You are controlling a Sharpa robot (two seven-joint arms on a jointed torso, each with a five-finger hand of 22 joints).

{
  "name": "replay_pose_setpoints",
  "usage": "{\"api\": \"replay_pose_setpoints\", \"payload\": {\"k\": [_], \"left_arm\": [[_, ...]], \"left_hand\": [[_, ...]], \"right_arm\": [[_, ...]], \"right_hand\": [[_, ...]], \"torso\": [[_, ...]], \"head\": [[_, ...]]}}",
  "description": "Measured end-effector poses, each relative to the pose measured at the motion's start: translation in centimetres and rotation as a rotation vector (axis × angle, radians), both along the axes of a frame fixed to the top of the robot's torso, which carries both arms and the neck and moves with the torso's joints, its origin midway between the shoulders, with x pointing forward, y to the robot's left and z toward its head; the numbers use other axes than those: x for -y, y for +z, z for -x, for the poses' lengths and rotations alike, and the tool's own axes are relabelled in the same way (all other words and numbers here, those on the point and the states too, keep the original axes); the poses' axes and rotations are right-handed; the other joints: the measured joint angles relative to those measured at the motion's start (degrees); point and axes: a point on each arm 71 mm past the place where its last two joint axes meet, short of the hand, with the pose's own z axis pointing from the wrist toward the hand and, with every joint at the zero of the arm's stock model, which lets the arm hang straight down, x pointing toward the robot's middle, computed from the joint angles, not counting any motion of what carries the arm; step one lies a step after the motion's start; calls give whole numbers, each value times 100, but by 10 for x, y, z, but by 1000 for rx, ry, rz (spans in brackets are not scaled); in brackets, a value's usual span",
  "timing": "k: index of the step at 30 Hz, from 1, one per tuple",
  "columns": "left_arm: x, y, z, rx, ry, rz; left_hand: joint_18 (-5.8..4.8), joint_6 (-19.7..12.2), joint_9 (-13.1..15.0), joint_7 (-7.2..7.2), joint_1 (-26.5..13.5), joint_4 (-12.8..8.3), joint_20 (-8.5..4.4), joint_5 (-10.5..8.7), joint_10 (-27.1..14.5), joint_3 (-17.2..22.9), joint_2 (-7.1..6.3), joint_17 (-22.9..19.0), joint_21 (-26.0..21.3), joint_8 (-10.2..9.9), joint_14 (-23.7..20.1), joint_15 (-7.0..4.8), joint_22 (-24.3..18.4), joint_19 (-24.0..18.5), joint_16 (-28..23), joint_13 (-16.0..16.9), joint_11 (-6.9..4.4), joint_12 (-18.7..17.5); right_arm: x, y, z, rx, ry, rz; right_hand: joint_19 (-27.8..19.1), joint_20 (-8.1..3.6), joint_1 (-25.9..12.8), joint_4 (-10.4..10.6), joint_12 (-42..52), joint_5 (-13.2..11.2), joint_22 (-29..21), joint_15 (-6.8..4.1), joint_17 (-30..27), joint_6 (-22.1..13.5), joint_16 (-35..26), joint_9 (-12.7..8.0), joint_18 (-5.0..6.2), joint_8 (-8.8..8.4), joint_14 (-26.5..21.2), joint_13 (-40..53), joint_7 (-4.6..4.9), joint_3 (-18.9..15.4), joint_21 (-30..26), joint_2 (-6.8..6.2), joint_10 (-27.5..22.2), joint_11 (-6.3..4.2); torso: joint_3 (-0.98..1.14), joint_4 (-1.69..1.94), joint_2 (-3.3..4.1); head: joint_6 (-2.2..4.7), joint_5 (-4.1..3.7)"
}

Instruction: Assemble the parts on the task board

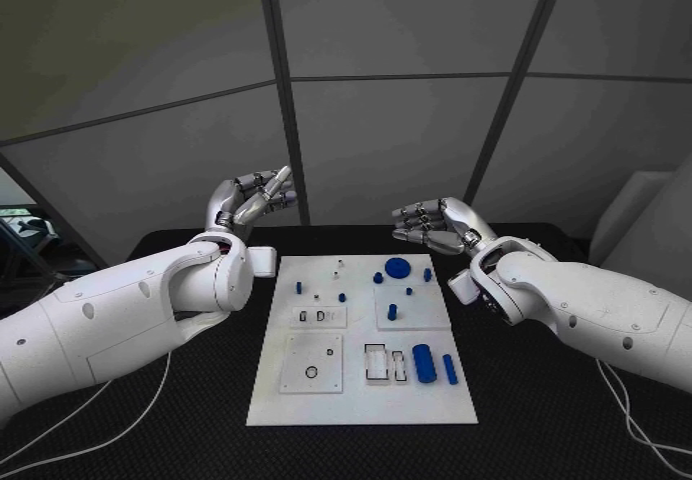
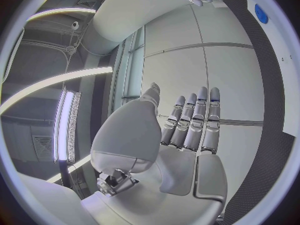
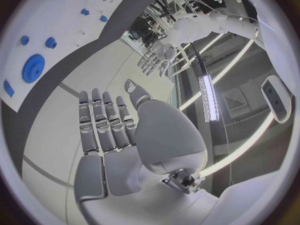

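Both silver hands, left (image 1: 254,197) and right (image 1: 436,224), hover empty with fingers apart beyond the white task board (image 1: 361,400); its blue parts (image 1: 423,362) lie toward six o'clock, the round blue disc (image 1: 397,266) nearer the right hand.

We note both arms raised, one at each side — the left hand (image 1: 254,197) and the right hand (image 1: 437,224) are both lifted. Fingers (image 2: 199,116) extended side by side, palms bare — neither hand holds anything.
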Motion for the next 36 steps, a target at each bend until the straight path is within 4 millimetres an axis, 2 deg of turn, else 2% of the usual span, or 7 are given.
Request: {"api": "replay_pose_setpoints", "payload": {"k": [4,13,15,18,20,22,36], "left_arm": [[-3,2,5,3,-26,-3],[-6,10,21,10,-93,-10],[-6,12,25,11,-106,-9],[-4,15,30,10,-128,-8],[-2,16,34,10,-143,-5],[0,17,37,9,-155,-3],[4,19,43,-2,-196,7]], "left_hand": [[-3,438,-26,130,131,-190,-138,0,491,-17,45,138,199,16,544,-154,63,423,0,-5,-131,21],[-6,555,-66,148,176,-250,-209,0,654,-33,45,226,232,-18,704,-213,71,541,-68,-11,-187,-46],[-321,555,-75,148,176,-266,-201,0,654,-48,45,236,232,-36,704,-213,71,563,-99,-18,-187,-85],[-302,555,-76,148,176,-266,-201,0,654,-48,45,235,232,-58,704,-213,71,564,-123,-17,-187,-111],[5,575,-79,169,176,-282,-201,0,653,-64,45,243,232,-83,704,-213,71,563,-161,-17,-187,-113],[4,575,-81,169,176,-282,-201,0,654,-64,45,243,232,-83,704,-213,71,563,-175,-17,-187,-140],[3,575,-85,169,176,-298,-201,0,653,-80,45,258,232,-144,704,-213,70,563,-232,-22,-186,-179]], "right_arm": [[-1,9,-5,66,20,128],[-9,26,-13,163,41,399],[-11,28,-14,177,42,449],[-17,32,-15,198,44,531],[-21,34,-15,210,45,583],[-23,34,-15,215,44,623],[-34,29,-15,208,54,797]], "right_hand": [[375,-112,55,-83,-64,-23,61,-119,25,401,20,5,0,0,473,5,90,170,215,-55,402,-89],[1066,-411,4,-141,-178,-54,287,-409,163,902,216,11,0,-29,1480,19,-24,479,774,-264,1044,-282],[1236,-488,-27,-143,-227,-80,372,-481,226,979,292,11,-1,-29,1735,19,-48,496,947,-299,1128,-329],[1462,-610,-19,-132,-259,-81,514,-583,334,1059,424,11,-1,-67,2107,19,-94,548,1227,-379,1203,-385],[1985,-906,-82,-106,-327,-103,930,-804,713,1224,875,11,0,-162,2866,26,-186,654,2007,-606,1285,-468],[2069,-976,-86,-67,-328,-103,1068,-840,890,1235,1097,11,-1,-180,2949,26,-195,692,2250,-612,1294,-476],[1951,-962,-200,133,-327,-81,1695,-848,1943,1266,2508,10,-1,-229,2956,37,-226,982,3217,-801,1197,-527]], "torso": [[-3,19,58],[-36,83,238],[-47,102,289],[-63,127,364],[-71,143,410],[-83,163,466],[-133,258,718]], "head": [[26,-30],[79,-104],[93,-119],[105,-146],[110,-164],[110,-177],[144,-244]]}}
